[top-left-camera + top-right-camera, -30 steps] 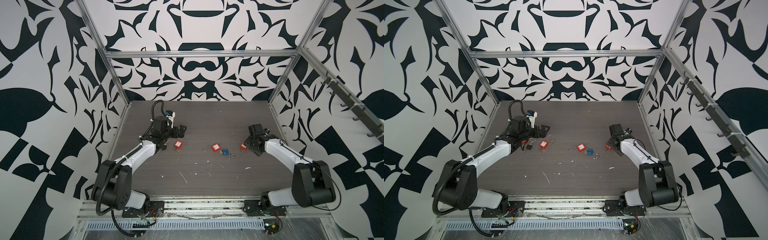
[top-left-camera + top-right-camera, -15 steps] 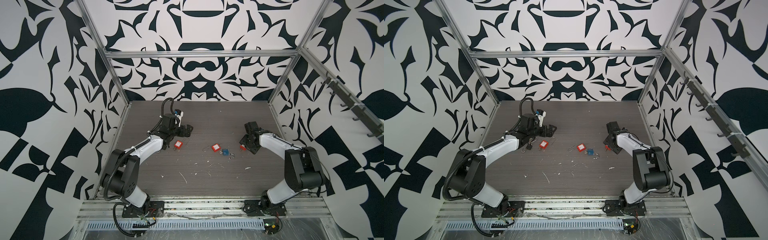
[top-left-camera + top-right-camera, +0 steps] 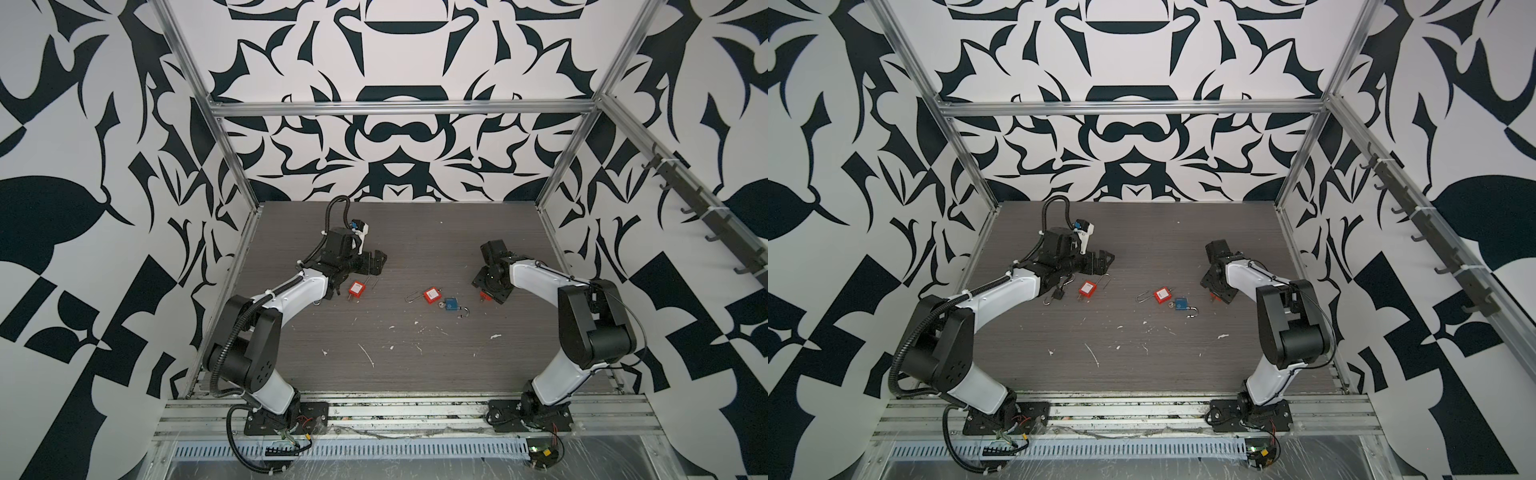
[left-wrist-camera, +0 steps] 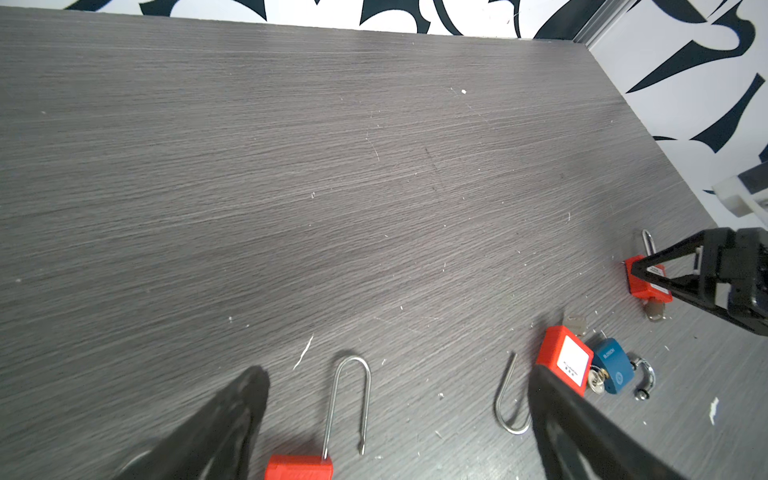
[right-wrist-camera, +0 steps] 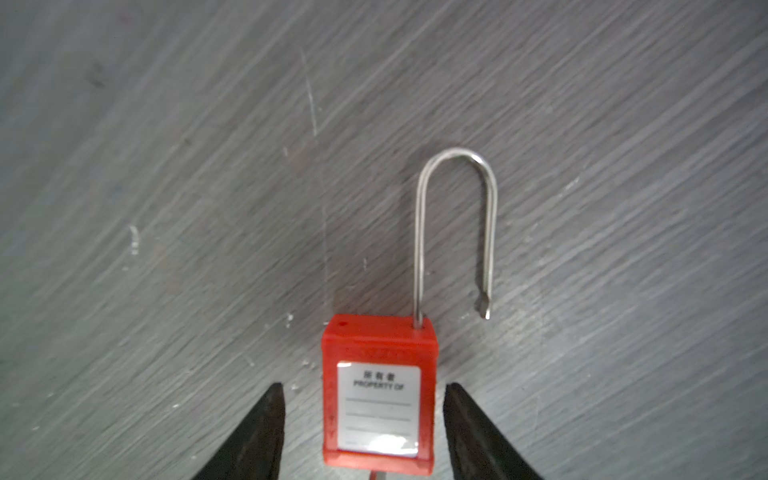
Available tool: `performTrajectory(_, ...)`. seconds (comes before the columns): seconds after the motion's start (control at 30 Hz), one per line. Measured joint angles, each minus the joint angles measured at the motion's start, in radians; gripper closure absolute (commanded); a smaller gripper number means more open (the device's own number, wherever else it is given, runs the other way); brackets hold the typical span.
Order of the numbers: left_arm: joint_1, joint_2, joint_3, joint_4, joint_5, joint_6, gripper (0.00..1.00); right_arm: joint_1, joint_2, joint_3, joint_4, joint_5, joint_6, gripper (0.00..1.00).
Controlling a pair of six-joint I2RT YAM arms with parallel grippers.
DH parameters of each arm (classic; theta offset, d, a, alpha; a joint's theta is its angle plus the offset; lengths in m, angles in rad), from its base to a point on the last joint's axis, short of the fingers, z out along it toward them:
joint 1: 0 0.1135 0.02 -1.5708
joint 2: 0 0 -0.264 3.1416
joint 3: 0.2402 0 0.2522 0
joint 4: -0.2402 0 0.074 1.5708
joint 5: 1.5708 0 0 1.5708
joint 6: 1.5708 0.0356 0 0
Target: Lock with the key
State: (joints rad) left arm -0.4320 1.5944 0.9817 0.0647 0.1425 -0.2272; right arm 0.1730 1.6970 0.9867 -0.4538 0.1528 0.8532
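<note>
Reviewer: Status of the right hand (image 5: 363, 388)?

Operator: Partly spread, pointing down at the tabletop (image 3: 415, 232). In my right wrist view I see its two black fingers (image 5: 266, 424) standing one on each side of a red padlock (image 5: 378, 390). A strip of tabletop shows between each finger and the body, so I log no grip.

Reviewer: Position of that lock?

Operator: Flat on the tabletop, near the blue padlock (image 3: 451, 304) and to its right in both top views. Its shackle (image 5: 457, 156) is open, with one leg seated in the body and the free end lying outside it. In my left wrist view a grey key (image 4: 654, 311) sticks out of the body at the end opposite the shackle.

Reviewer: Other locks?

Operator: A second red padlock (image 3: 432, 295) lies just left of the blue padlock; I cannot tell whether they touch. A third red padlock (image 3: 356, 289) lies well to the left of the blue padlock, its shackle also open.

Reviewer: Left hand?

Operator: My left hand (image 3: 379, 265) is spread wide and grips nothing. It sits well left of the blue padlock and farther back, just behind the third red padlock.
</note>
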Motion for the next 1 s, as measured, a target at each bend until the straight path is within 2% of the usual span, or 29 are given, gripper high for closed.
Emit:
performTrajectory(0.27,0.000,0.004,0.005,-0.025,-0.006,0.017,0.00,0.000,0.068,0.048,-0.014,0.003,-0.027,0.41)
performTrajectory(0.6,0.000,0.004,0.011,-0.048,-0.010,0.026,0.01,0.002,0.096,0.084,-0.049,0.054,-0.082,0.53)
performTrajectory(1.0,-0.005,0.004,0.023,-0.047,-0.014,0.026,0.00,0.070,0.095,0.119,-0.104,0.117,-0.253,0.60)
